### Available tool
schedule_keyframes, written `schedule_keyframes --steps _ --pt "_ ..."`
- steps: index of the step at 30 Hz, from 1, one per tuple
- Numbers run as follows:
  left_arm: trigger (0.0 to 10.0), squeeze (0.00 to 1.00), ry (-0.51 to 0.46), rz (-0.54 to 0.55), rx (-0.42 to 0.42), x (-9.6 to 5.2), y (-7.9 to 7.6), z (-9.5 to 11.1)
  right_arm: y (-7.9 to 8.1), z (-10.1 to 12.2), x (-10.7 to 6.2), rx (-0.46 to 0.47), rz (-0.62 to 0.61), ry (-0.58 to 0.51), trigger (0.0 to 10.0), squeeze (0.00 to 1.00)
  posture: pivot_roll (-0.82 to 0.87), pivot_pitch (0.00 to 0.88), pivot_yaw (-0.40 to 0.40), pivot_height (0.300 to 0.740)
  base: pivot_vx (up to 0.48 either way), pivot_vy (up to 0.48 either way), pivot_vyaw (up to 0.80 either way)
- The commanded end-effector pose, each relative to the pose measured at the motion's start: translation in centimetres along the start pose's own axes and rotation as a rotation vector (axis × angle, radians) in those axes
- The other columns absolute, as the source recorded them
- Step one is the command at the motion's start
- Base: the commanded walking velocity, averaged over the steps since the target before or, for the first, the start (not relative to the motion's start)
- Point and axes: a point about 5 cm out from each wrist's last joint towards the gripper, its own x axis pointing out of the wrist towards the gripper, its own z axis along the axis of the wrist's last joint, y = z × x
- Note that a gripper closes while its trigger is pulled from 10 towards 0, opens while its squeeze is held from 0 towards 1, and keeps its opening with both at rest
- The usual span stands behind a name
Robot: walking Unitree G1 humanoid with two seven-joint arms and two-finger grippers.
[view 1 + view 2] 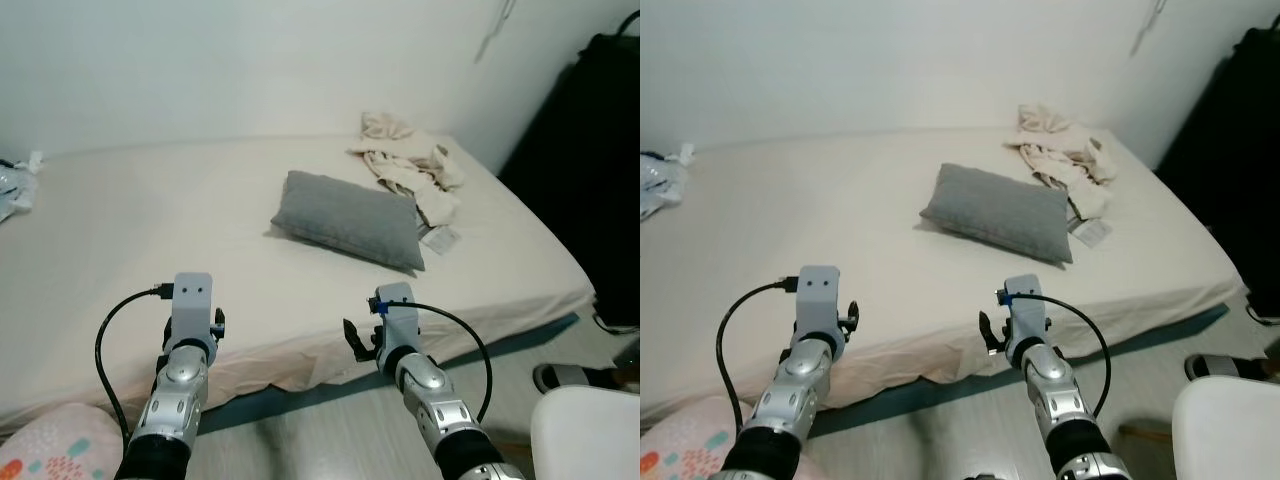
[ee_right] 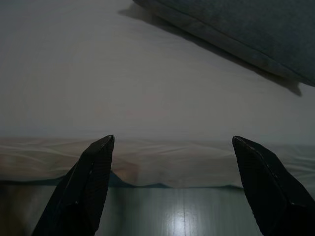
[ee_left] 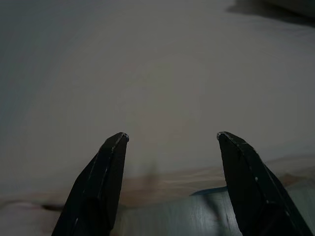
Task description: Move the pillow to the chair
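The right gripper point(image 2: 172, 140) has its two black fingers spread wide, holding nothing and touching nothing; it hangs over the near edge of the bed point(image 1: 150, 230), with pale wood floor point(image 2: 182, 211) below the fingertips. The left gripper point(image 3: 171, 136) is spread as well, also empty, above the same edge further to the robot's left. From the head views both silver arms reach forward side by side, a black cable looping from each wrist.

No brand or writing can be read anywhere (a small tag point(image 1: 441, 238) lies on the sheet, too small to make out).

The pillow point(image 1: 350, 220) is grey, rectangular and plump, lying flat on the cream sheet toward the right half of the bed, well ahead of the right gripper. Just beyond it sits a heap of crumpled cream cloth point(image 1: 410, 165). A white chair point(image 1: 585, 435) edge shows on the floor at the robot's right.
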Motion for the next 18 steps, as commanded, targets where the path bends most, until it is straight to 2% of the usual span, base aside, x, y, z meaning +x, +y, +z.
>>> schedule_keyframes --steps 1,16,17,18 --pt "10.0 0.0 0.03 -0.03 0.013 -0.2 -0.7 -0.63 -0.43 -0.66 -0.26 0.012 -0.015 0.027 10.0 0.0 -0.06 0.112 -0.059 0.74 0.0 -0.48 0.0" --pt "10.0 0.0 0.033 -0.042 0.0 -0.33 -0.78 -0.64 -0.49 -0.73 -0.37 0.009 -0.012 0.027 10.0 0.0 -0.06 0.119 -0.062 0.74 0.0 -0.48 0.0" --pt "10.0 0.0 0.048 -0.064 -0.039 -0.4 -0.95 -0.73 -0.51 -0.73 -0.35 0.008 -0.012 0.028 10.0 0.0 -0.06 0.119 -0.062 0.74 0.0 0.0 0.0" --pt "10.0 0.0 0.048 -0.064 -0.039 -0.4 -0.95 -0.73 -0.51 -0.73 -0.35 0.008 -0.012 0.028 10.0 0.0 -0.06 0.119 -0.062 0.74 0.0 0.0 0.0"
